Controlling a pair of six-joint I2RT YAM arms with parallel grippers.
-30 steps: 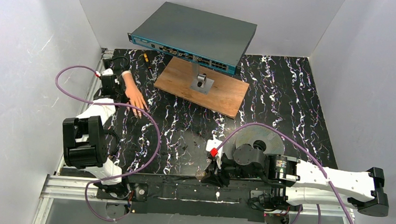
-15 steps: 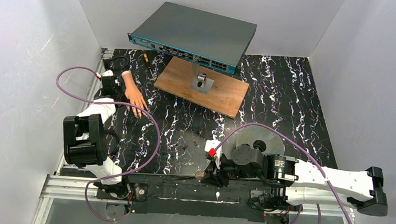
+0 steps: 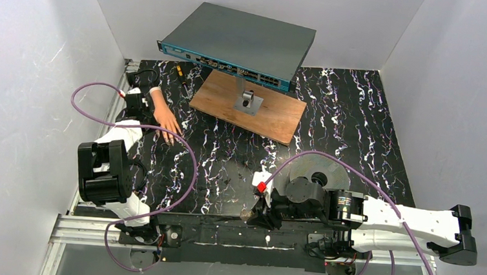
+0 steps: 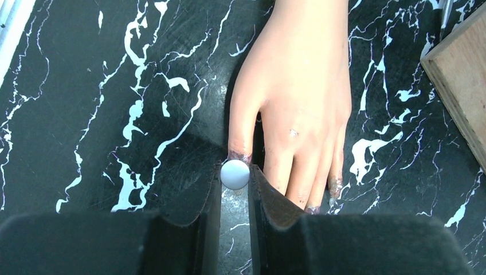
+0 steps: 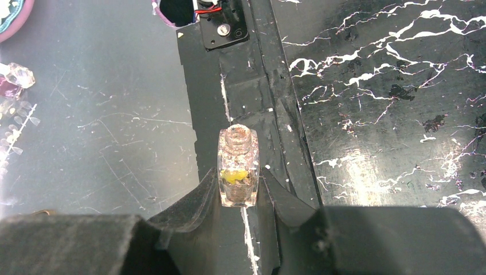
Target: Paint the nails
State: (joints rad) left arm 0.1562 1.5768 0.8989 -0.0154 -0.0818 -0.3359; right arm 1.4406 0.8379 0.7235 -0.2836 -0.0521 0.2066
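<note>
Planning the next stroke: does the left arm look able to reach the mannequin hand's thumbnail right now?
Probably yes. The left tool, shut on a pale round cap, sits right at the thumbnail of the mannequin hand, with nothing between them.

Black left gripper (image 4: 235, 181) clamps small round pale-grey cap (image 4: 235, 173). Peach flesh-coloured mannequin hand (image 4: 298, 97) lies flat on black white-veined marbled tabletop (image 4: 86, 114), fingers toward gripper, thumb tip touching cap. Purple smears on nails (image 4: 335, 184). Brown wooden board (image 4: 461, 74) at right edge.
</note>
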